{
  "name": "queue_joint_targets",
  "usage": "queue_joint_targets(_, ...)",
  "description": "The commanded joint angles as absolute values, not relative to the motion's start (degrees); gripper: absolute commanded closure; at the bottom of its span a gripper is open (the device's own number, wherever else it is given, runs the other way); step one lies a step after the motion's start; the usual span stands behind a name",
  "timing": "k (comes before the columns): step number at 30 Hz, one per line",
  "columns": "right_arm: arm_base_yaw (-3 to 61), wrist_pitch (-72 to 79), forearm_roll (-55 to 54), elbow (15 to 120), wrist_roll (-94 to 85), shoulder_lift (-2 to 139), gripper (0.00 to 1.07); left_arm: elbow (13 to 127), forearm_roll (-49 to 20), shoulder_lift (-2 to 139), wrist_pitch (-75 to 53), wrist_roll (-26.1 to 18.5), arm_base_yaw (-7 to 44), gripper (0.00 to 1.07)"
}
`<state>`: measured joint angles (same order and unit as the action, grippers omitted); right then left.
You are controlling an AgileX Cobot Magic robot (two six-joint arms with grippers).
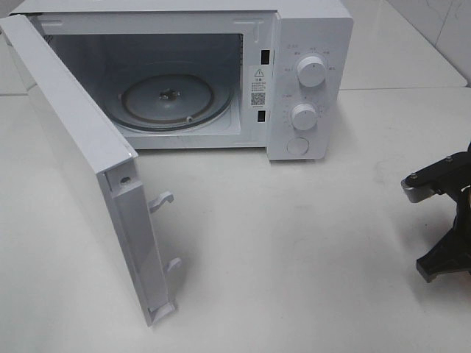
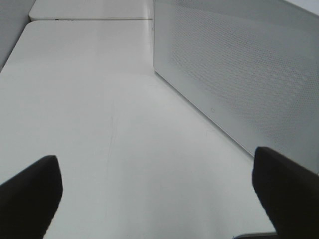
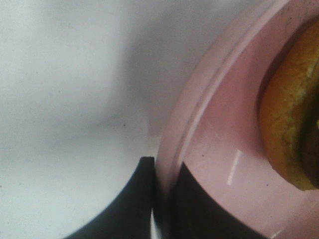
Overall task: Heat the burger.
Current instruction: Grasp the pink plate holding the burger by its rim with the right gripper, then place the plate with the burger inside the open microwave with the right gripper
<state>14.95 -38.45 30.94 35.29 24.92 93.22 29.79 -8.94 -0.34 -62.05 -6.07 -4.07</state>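
Gripping side first: right pincer (image 3: 163,164) has one finger on each face of the pink plate (image 3: 214,139) rim, tight against it, so I read it as clamped on the plate. Taking the rim makes sense, since it moves the food without squashing it. The burger (image 3: 286,114) sits on that plate, only its bun edge and a dark layer in the wrist view. It is off the right edge of the overhead shot, where only part of the right arm (image 1: 441,220) shows. Left pincer (image 2: 159,199) is wide open and empty, low over the bare counter (image 1: 294,257) beside the door's perforated face, likely parked clear of the loading path. Microwave door (image 1: 81,162) is swung fully out to the left, leaving the cavity reachable from the right arm's side. Glass turntable (image 1: 168,99) is bare, so loading isn't done yet. Count: one burger, one plate, one microwave (image 1: 294,22), one turntable, two latch hooks (image 1: 162,200) on the door edge, two dial knobs (image 1: 311,71), one round button (image 1: 297,145) below them, two pincers.
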Motion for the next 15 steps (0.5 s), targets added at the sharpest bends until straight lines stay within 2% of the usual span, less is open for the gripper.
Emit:
queue_joint_targets(1,17.07,-42.91,34.43,35.18,27.96,90.76,1.07,29.62,-9.05,-1.38,-61.31,-5.84,-4.24,0.1)
queue_joint_targets(15,24.35,-51.28,35.35,35.12,27.1,82.96,1.07,29.62,-9.05,-1.38,-61.31,-5.84,-4.24,0.1)
